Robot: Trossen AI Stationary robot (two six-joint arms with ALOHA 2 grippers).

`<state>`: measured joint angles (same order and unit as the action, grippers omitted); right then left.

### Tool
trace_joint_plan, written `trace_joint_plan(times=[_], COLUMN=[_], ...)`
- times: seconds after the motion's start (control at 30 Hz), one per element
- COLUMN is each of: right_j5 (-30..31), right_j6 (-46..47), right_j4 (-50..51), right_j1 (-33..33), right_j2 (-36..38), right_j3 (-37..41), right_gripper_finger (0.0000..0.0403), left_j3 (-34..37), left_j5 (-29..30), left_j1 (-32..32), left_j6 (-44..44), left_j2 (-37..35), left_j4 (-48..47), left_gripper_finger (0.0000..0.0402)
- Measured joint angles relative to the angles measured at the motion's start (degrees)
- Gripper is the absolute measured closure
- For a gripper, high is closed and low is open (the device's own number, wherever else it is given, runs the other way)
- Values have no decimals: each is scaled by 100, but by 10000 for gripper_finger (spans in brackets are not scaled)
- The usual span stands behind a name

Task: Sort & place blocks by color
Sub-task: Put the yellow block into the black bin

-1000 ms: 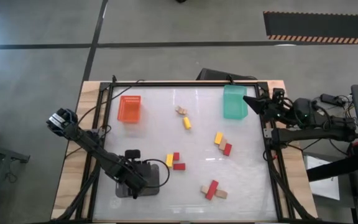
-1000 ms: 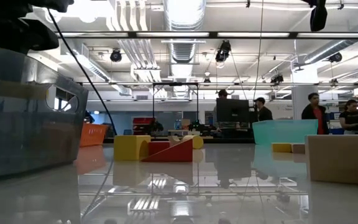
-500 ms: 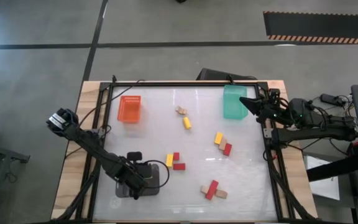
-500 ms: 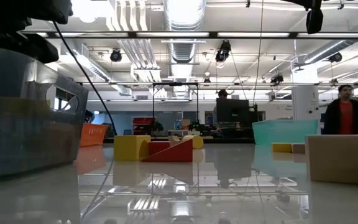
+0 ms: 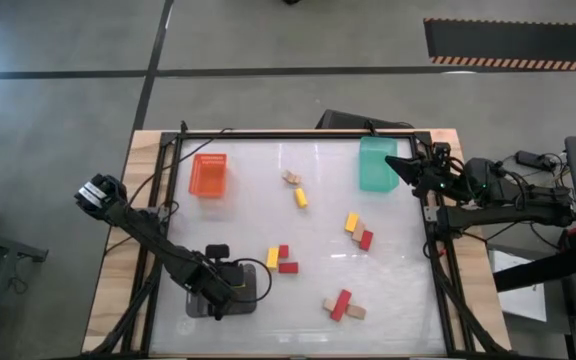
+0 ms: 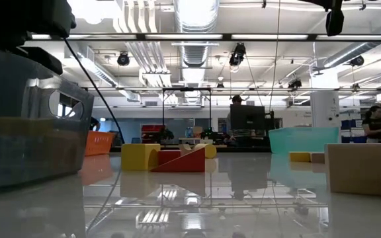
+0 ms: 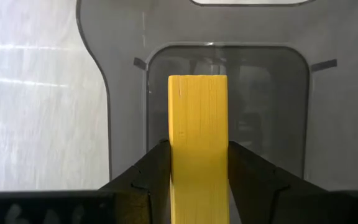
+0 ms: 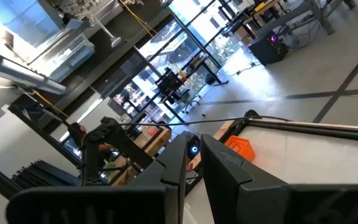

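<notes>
My left gripper points down into the grey tray near the table's near left corner, shut on a yellow block. That block shows as a yellow tint through the tray's wall in the low view. My right gripper hovers shut by the green tray, holding nothing; its fingers point across the table. Loose yellow, red and tan blocks lie flat on the white table top. My left gripper pinches the yellow block between its two fingers, which lie on its long side faces. It comes from above, pointing down. The block runs crosswise to the fingers, level inside the grey tray. Whether its underside touches the tray floor I cannot tell.
An orange tray stands at the far left, the green one at the far right. Block clusters sit mid-table and near the front edge. A black frame rims the table. People stand in the room behind.
My left gripper has come down with the yellow block, lowering it deeper into the grey tray. My right gripper has shifted slightly toward the table's left, beside the green tray. A person has walked across the room behind.
</notes>
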<state>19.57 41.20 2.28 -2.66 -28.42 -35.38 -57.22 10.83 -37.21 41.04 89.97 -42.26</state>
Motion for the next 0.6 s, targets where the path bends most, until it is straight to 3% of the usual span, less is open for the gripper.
trace_joint_plan(times=[0.6], right_j5=[-3], right_j6=[154], right_j4=[1], right_j1=[0], right_j2=[0], right_j3=[0], right_gripper_finger=[364], left_j3=[217], left_j5=[-6], left_j1=[-2], left_j6=[55], left_j2=[0], left_j4=[304], left_gripper_finger=[276])
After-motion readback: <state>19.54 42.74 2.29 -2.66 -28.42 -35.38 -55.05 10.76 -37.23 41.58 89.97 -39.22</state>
